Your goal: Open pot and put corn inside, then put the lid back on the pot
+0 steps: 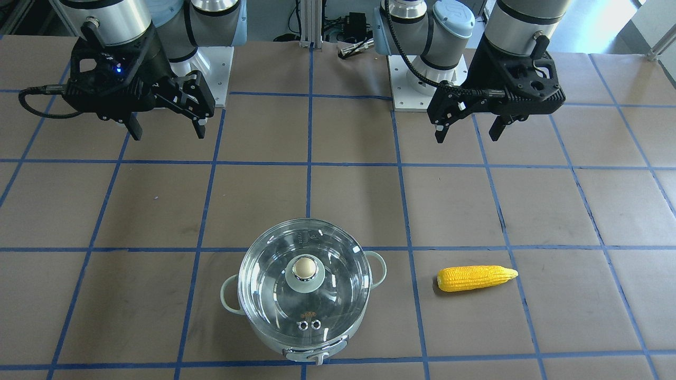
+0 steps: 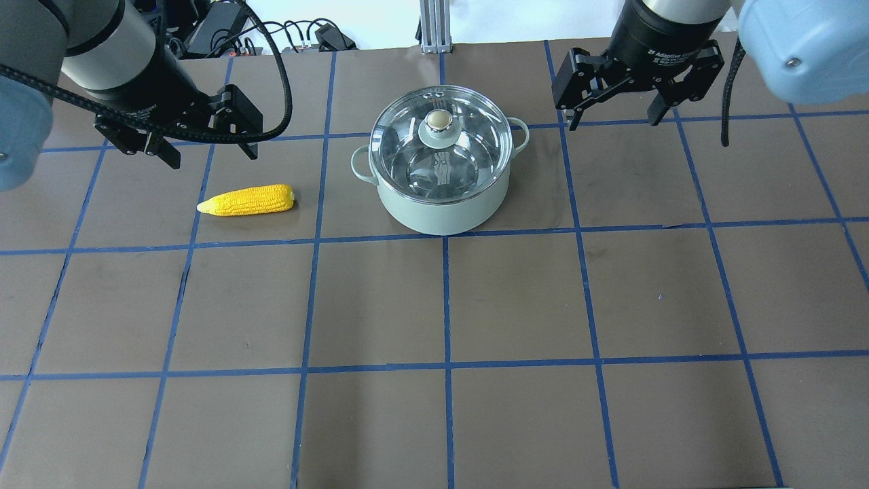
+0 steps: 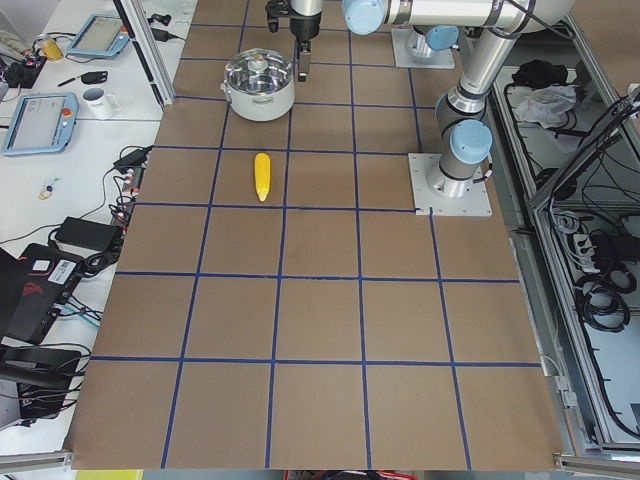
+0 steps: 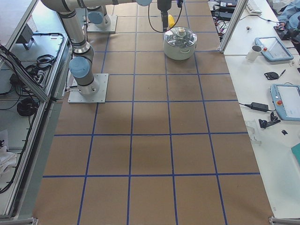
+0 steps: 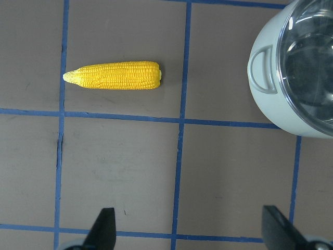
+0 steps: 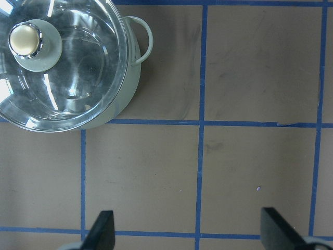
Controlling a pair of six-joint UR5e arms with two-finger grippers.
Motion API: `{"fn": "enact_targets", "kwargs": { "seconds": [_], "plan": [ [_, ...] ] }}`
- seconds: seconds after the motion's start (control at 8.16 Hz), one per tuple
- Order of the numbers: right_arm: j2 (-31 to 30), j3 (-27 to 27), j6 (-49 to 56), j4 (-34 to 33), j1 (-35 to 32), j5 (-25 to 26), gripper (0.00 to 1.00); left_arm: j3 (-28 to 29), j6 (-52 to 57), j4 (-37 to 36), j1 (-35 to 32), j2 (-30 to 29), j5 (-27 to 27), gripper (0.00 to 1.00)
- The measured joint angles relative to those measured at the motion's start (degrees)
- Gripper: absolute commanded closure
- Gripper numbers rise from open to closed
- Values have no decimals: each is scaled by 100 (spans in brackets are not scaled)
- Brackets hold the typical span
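Note:
The mint-green pot (image 2: 441, 207) stands at the table's far middle with the clear glass lid (image 2: 468, 153) shut on it, beige knob (image 2: 439, 121) on top. The yellow corn (image 2: 246, 200) lies flat to the pot's left, a grid square away. My left gripper (image 2: 210, 155) is open and empty, hovering just behind the corn. My right gripper (image 2: 616, 121) is open and empty, hovering right of the pot. The left wrist view shows the corn (image 5: 114, 76) and the pot's handle (image 5: 261, 70). The right wrist view shows the lid (image 6: 78, 78).
Brown paper with a blue tape grid covers the table (image 2: 516, 299). The arms' mounting plates (image 1: 422, 79) sit at the robot's side. A side bench with tablets (image 4: 287, 101), a mug (image 4: 255, 50) and cables runs along the table's far edge.

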State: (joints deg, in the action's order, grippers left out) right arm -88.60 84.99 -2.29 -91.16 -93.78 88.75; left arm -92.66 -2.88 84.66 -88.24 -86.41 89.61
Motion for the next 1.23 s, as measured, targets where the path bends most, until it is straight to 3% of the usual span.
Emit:
{"fn": "enact_targets", "kwargs": {
  "seconds": [0.49, 1.23],
  "plan": [
    [0, 0, 1, -5, 0, 5, 0, -12, 335, -4, 18, -35, 0, 0],
    [-1, 0, 6, -7, 0, -3, 0, 30, 3696, -298, 768, -372, 49, 0]
  ]
}}
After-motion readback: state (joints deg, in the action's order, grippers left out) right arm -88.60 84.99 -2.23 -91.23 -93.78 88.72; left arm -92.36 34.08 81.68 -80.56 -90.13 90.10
